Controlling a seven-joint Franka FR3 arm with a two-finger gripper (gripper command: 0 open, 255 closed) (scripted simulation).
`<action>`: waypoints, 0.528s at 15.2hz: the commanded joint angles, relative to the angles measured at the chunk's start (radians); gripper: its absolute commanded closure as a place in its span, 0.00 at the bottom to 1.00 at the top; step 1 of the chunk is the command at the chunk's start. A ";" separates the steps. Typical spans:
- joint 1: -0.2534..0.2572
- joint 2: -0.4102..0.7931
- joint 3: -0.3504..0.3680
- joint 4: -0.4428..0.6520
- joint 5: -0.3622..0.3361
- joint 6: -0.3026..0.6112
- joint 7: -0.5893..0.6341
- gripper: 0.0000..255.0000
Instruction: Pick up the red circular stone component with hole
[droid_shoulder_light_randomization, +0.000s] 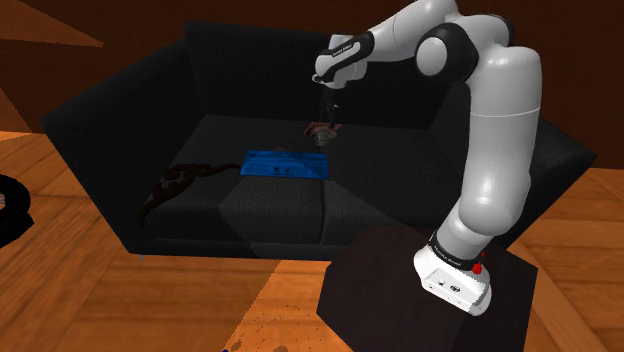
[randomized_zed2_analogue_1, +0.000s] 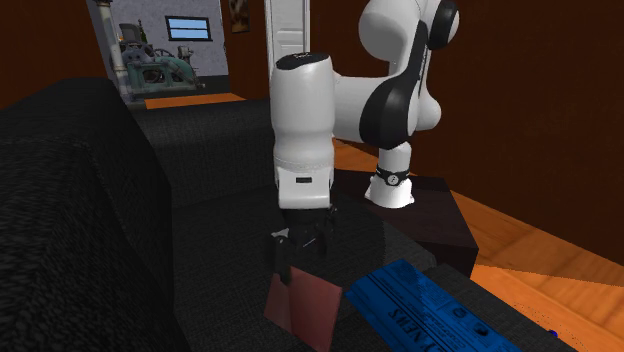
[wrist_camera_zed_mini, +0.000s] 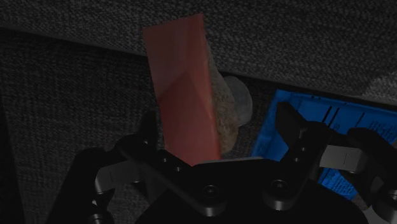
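Observation:
The red piece (wrist_camera_zed_mini: 181, 95) is a flat reddish slab with a rough sandy stone side and a pale rounded part behind it. It stands tilted on edge at the back of the black sofa seat (droid_shoulder_light_randomization: 250, 200). My gripper (wrist_camera_zed_mini: 219, 127) is straight over it, with the fingers apart on either side. One finger (wrist_camera_zed_mini: 149, 137) is right against the red face. A gap shows between the stone side and the other finger (wrist_camera_zed_mini: 292, 127). In the shoulder view the gripper (droid_shoulder_light_randomization: 327, 115) hangs by the backrest with the red piece (droid_shoulder_light_randomization: 320, 130) at its tips. The second exterior view has the gripper (randomized_zed2_analogue_1: 303, 250) just above the red piece (randomized_zed2_analogue_1: 310, 305).
A flat blue box (droid_shoulder_light_randomization: 285, 163) with printed text lies on the seat close beside the piece, towards the front edge (randomized_zed2_analogue_1: 430, 310). A dark reddish curved thing (droid_shoulder_light_randomization: 170, 185) lies on the seat at the shoulder view's left. The dark stand (droid_shoulder_light_randomization: 400, 280) sits on the wood floor before the sofa.

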 joint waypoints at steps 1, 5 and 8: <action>-0.005 0.020 0.005 0.003 0.009 0.017 -0.010 0.00; -0.009 0.047 0.011 -0.014 0.021 0.060 -0.019 0.00; -0.009 0.050 0.012 -0.017 0.022 0.066 -0.020 1.00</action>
